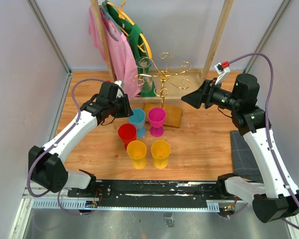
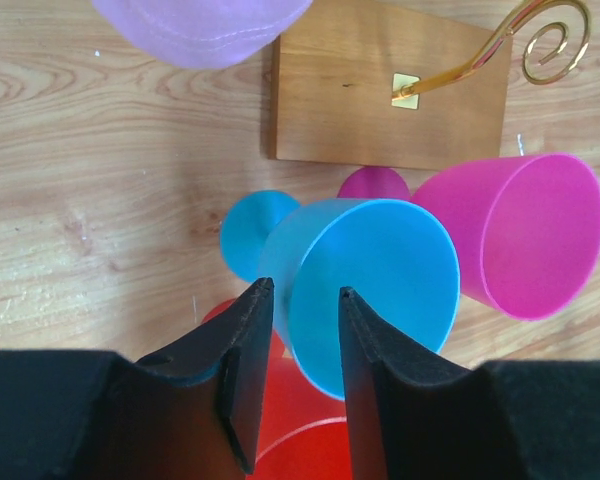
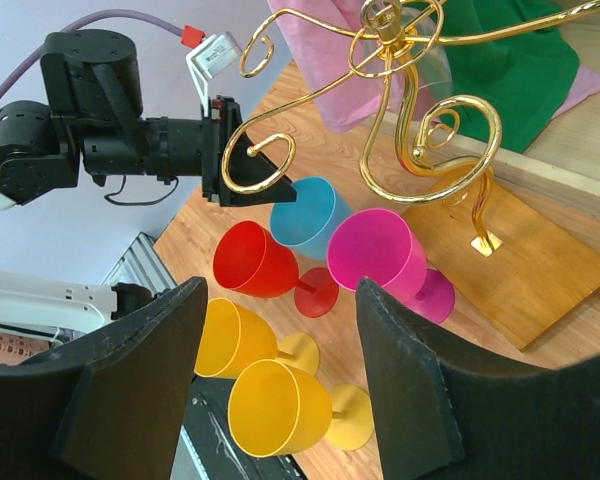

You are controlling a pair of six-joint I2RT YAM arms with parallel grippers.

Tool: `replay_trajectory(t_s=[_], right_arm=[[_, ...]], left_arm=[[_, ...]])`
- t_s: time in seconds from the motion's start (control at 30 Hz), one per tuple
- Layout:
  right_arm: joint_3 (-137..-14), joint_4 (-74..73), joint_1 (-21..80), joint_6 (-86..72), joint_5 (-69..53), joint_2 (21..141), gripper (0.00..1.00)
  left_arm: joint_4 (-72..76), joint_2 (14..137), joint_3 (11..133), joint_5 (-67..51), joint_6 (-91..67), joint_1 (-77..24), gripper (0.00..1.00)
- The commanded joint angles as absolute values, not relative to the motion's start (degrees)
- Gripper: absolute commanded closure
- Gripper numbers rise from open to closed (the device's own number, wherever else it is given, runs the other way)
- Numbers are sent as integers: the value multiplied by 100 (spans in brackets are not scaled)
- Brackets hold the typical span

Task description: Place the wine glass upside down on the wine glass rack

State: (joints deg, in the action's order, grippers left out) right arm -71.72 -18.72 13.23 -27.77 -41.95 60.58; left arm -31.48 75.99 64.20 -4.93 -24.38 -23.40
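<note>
The gold wine glass rack (image 1: 163, 74) stands on its wooden base (image 1: 172, 115) at the back middle; it also shows in the right wrist view (image 3: 410, 110). A blue wine glass (image 1: 137, 119) stands upright in front of the base, beside a magenta one (image 1: 157, 119). My left gripper (image 1: 128, 107) is open and straddles the blue glass's rim (image 2: 380, 270), one finger outside the bowl and one over its mouth (image 2: 302, 290). My right gripper (image 1: 187, 98) is open and empty, in the air to the right of the rack (image 3: 280, 283).
A red glass (image 1: 127, 133) and two yellow glasses (image 1: 136, 152) (image 1: 160, 152) stand upright nearer the front. A clear glass (image 1: 143, 64) seems to hang on the rack's left arm. Pink (image 1: 114, 45) and green (image 1: 134, 35) garments hang behind. A dark mat (image 1: 241, 149) lies right.
</note>
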Motion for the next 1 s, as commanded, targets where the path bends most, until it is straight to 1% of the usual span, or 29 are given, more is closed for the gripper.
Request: replay_trajectory(t_s=[0.0, 0.07, 0.17, 0.2, 0.3, 0.33, 0.37, 0.73, 0.97], right_arm=[[-7113, -1912, 1258, -2634, -4148, 5913, 37], [-7107, -1929, 1257, -2616, -4134, 5884, 37], [-7087, -1972, 1258, -2591, -4114, 5859, 37], [-7087, -1981, 1257, -2586, -4111, 5857, 37], [-7071, -1971, 1257, -2585, -4107, 5861, 37], [-7071, -1976, 1265, -2585, -4105, 5860, 37], [-7068, -1974, 1260, -2590, -4105, 5867, 37], [-7073, -1933, 1257, -2632, -4151, 5931, 37], [-7074, -1773, 1257, -2772, -4236, 5984, 37]], left_arm=[[-3086, 7842, 6724, -19, -2347, -2572, 64], [-3097, 7934, 6760, 143, -2365, -2632, 66], [-3094, 7984, 6791, 326, -2374, -2697, 74], [-3098, 7993, 6794, 400, -2368, -2717, 79], [-3107, 8022, 6808, 473, -2369, -2757, 88], [-3107, 8036, 6810, 485, -2366, -2763, 95], [-3129, 8041, 6825, 509, -2375, -2760, 99], [-3583, 7793, 7211, 846, -2215, -2764, 100], [-3939, 7648, 7321, 1391, -2083, -2760, 100]])
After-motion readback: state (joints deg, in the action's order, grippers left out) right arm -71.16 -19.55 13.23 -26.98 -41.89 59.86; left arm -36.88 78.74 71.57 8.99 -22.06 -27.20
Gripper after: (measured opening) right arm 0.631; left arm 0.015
